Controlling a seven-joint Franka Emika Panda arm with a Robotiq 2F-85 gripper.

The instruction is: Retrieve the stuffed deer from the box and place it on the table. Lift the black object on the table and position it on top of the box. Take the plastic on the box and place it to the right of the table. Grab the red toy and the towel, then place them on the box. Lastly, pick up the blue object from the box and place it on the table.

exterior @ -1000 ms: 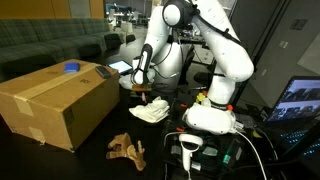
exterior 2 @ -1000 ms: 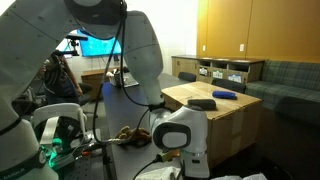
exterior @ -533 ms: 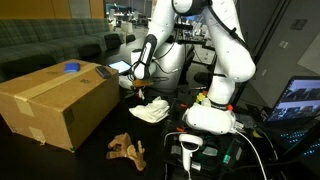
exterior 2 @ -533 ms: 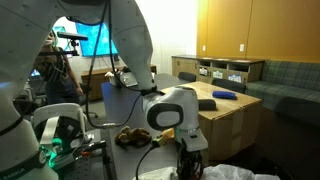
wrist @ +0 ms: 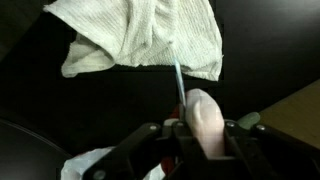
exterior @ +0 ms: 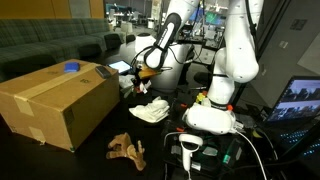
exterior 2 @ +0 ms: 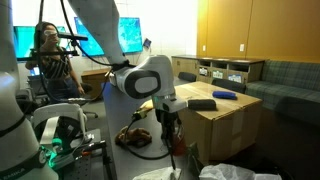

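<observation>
The box [exterior: 60,105] fills the left, with the blue object [exterior: 71,68] on top and the black object [exterior: 103,72] near its right edge. Just past that edge the hand [exterior: 138,87] hangs clamped on the red toy [exterior: 136,91], over bare tabletop [exterior: 100,135]. Right of it lies the towel [exterior: 150,111], and the deer [exterior: 127,149] sprawls nearer the front.

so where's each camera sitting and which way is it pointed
An exterior view: across the table, facing the robot's base and raised arm, box at left.
An exterior view: close beside the base, looking past the arm toward the box and shelves behind.
Wrist view: looks down at the towel on the table; gripper at the bottom edge, shut on what looks like the red toy.
Shared: both exterior views show the box with the blue object on top.
</observation>
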